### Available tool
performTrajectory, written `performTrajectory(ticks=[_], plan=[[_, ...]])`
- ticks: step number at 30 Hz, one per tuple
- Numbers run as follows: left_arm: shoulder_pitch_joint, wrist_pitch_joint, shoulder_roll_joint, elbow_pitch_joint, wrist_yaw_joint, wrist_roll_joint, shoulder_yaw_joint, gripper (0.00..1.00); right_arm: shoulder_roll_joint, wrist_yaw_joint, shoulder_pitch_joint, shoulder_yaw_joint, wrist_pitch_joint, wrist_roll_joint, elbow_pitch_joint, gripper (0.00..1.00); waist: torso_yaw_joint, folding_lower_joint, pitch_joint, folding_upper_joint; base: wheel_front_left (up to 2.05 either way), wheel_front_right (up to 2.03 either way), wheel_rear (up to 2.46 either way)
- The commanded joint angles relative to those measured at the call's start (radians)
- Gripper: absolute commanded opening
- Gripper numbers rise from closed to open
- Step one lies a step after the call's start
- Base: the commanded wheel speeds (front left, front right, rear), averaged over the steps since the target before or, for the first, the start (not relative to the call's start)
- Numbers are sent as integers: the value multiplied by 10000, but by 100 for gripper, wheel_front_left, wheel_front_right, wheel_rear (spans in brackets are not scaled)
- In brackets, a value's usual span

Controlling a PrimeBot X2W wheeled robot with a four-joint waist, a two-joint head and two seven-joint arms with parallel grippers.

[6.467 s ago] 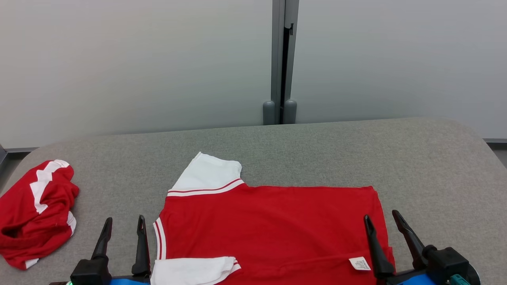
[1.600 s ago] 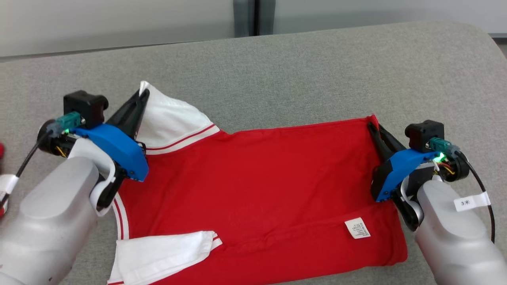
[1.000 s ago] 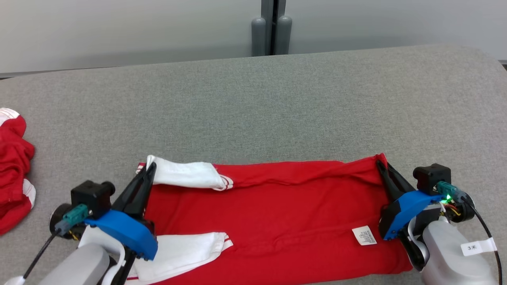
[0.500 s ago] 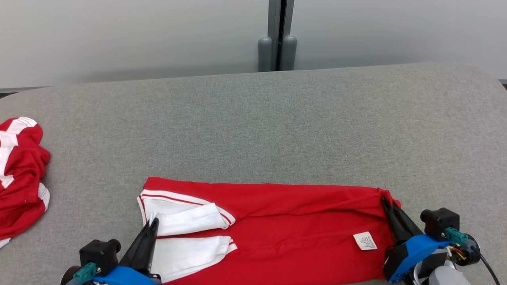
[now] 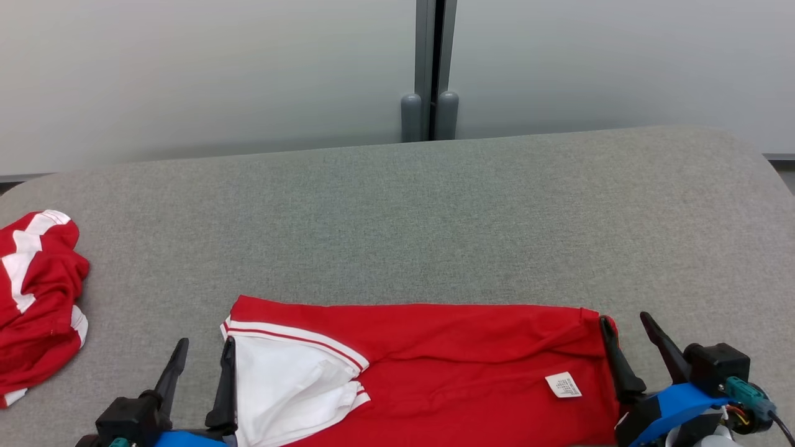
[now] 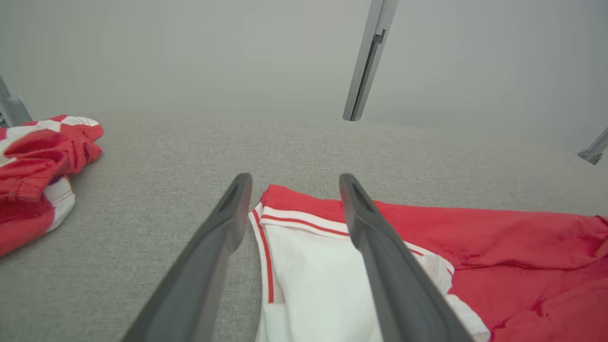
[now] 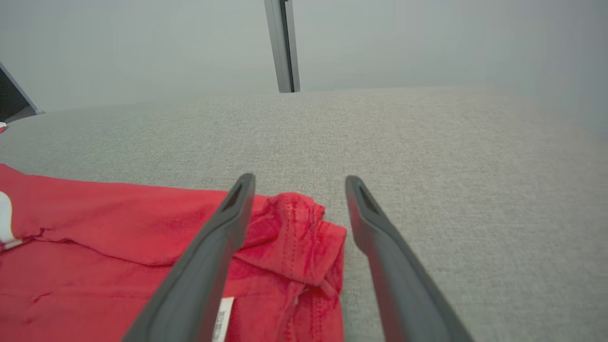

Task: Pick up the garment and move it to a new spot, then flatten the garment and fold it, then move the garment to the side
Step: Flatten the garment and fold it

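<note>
Red fabric of a sports shirt lies folded into a long band along the near edge of a grey, cloth-covered worktop. The band runs from side to side in front of the robot. Its white sleeves, trimmed with thin red and white stripes, are stacked at the robot's left end. A small white care label lies on the red cloth near the right end.

The left hand sits at the lower left, with its two dark fingers spread apart. In the left wrist view, one finger is over bare worktop and the other is over the sleeve, with the shirt's striped edge showing between them. The right hand sits at the lower right, its fingers likewise spread wide. In the right wrist view, the bunched red corner of the shirt shows between them, resting on the worktop. Whether either hand touches the cloth cannot be told.

Well apart from the shirt, at the worktop's far left edge, lies a crumpled red-and-white garment. Behind the worktop stands a pale grey wall, divided by a vertical grey post.
</note>
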Motion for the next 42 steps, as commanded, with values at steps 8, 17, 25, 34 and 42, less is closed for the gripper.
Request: performTrajectory(ticks=[8,17,25,34,42], plan=[[852,-45,-1224,-919,-277,2308,2133,100,-192,1,-311,-308,-29,77,272,100,55,0,-271,0,0,0,0],[1093,-45,-2200,-1140,-679,3682,3401,100,160,1,-1097,-480,277,123,2399,100,305,0,-235,0,0,0,0],[1146,-45,-2576,-927,-1070,4226,3939,100,479,1,-1503,-295,448,229,4116,100,394,0,-187,0,0,0,0],[1105,-45,-2776,-886,-1286,4568,4293,100,852,3,-1483,338,453,662,5110,67,346,0,-199,0,0,0,0],[1184,-45,-2854,-781,-1301,4823,4516,100,651,0,-1591,600,169,1268,5104,0,277,0,-383,0,0,0,0]])
